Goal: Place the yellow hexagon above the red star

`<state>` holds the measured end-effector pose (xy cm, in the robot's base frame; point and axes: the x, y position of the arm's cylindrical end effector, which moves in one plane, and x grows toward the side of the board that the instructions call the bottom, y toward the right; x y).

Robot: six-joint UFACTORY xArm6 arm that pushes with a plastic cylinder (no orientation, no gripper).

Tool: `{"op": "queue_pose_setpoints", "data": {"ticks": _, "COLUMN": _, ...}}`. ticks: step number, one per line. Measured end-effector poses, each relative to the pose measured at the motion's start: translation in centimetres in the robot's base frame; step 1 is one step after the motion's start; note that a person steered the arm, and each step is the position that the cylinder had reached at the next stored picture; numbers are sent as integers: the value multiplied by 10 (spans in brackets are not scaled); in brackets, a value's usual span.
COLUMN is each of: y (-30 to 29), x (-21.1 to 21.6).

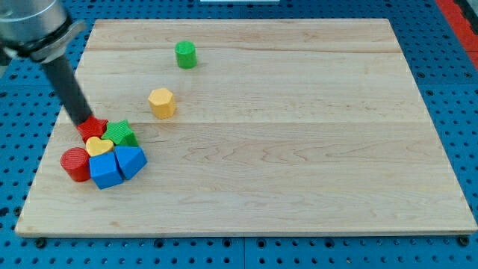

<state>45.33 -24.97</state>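
Note:
The yellow hexagon stands alone on the wooden board, up and to the right of a cluster of blocks. The red star is at the top left of that cluster, partly covered by the rod. My tip rests at the star's upper left edge, touching or nearly touching it. The hexagon is about a hundred pixels to the right of my tip and slightly higher in the view.
The cluster also holds a green star, a yellow heart, a red cylinder, a blue cube and another blue block. A green cylinder stands near the board's top. The board's left edge is close.

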Motion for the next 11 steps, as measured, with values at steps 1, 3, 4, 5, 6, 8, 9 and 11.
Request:
{"op": "queue_pose_setpoints", "data": {"ticks": 1, "y": 51, "x": 8}}
{"op": "queue_pose_setpoints", "data": {"ticks": 3, "y": 30, "x": 12}}
{"op": "queue_pose_setpoints", "data": {"ticks": 4, "y": 6, "x": 59}}
{"op": "queue_pose_setpoints", "data": {"ticks": 5, "y": 64, "x": 60}}
{"op": "queue_pose_setpoints", "data": {"ticks": 6, "y": 117, "x": 58}}
{"op": "queue_pose_setpoints", "data": {"ticks": 8, "y": 152, "x": 46}}
{"op": "queue_pose_setpoints", "data": {"ticks": 9, "y": 152, "x": 38}}
{"op": "queue_pose_setpoints", "data": {"ticks": 11, "y": 83, "x": 12}}
